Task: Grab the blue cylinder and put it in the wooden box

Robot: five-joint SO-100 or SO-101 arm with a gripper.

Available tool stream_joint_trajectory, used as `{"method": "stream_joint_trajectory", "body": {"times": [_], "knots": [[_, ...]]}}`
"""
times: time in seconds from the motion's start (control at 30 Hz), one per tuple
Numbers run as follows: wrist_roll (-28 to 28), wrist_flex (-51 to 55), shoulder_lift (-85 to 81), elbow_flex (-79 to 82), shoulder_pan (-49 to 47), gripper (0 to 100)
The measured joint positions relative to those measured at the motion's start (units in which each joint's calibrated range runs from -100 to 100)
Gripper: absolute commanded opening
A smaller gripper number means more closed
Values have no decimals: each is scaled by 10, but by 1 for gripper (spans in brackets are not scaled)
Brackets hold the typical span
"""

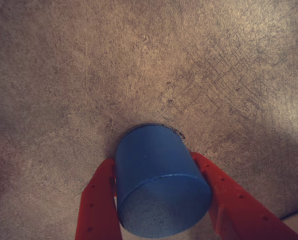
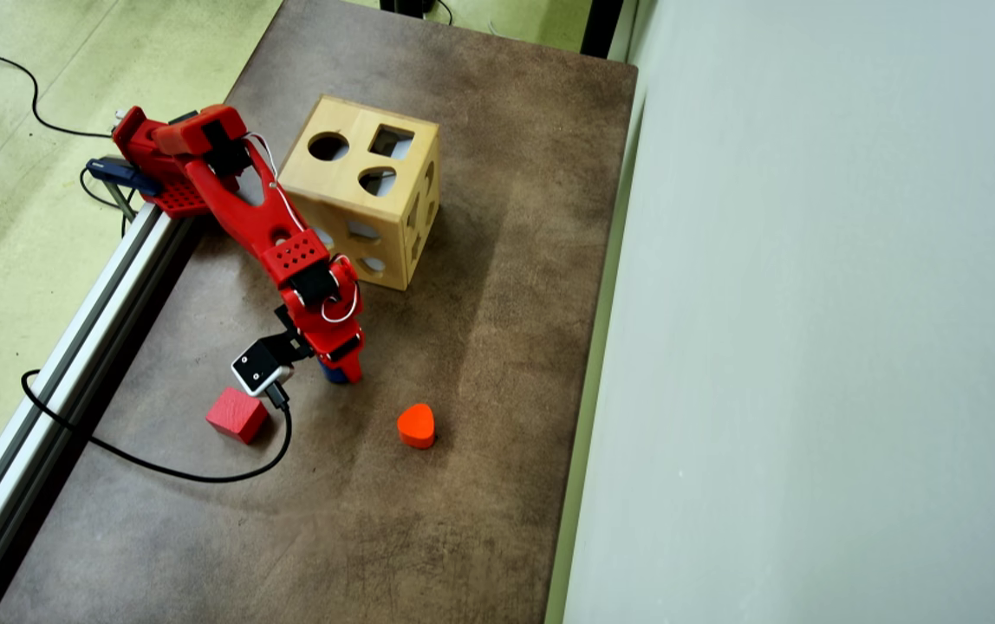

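A: Where's the blue cylinder (image 1: 161, 182)?

B: Between the red fingers (image 1: 96, 207) of the gripper (image 1: 161, 220), which press on both its sides in the wrist view. It looks gripped, low over the brown table (image 2: 463, 485), between the red cube (image 2: 237, 414) and the orange rounded-triangle piece (image 2: 416, 425).

A: So the grab seems made?

B: I judge so. Next it needs lifting and carrying to the wooden box (image 2: 363, 191), then lining up over the round hole (image 2: 328, 146) on top.

Wrist view dim, warm-tinted, soft w/ dark corners — overhead view bright, sharp, faint shadows.
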Motion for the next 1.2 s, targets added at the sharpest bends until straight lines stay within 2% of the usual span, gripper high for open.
{"method": "stream_joint_trajectory", "body": {"times": [0.67, 1.03, 1.2], "knots": [[1, 12, -13, -1, 0, 22], [1, 13, -82, -1, 0, 22], [1, 55, -131, 0, 0, 22]]}}
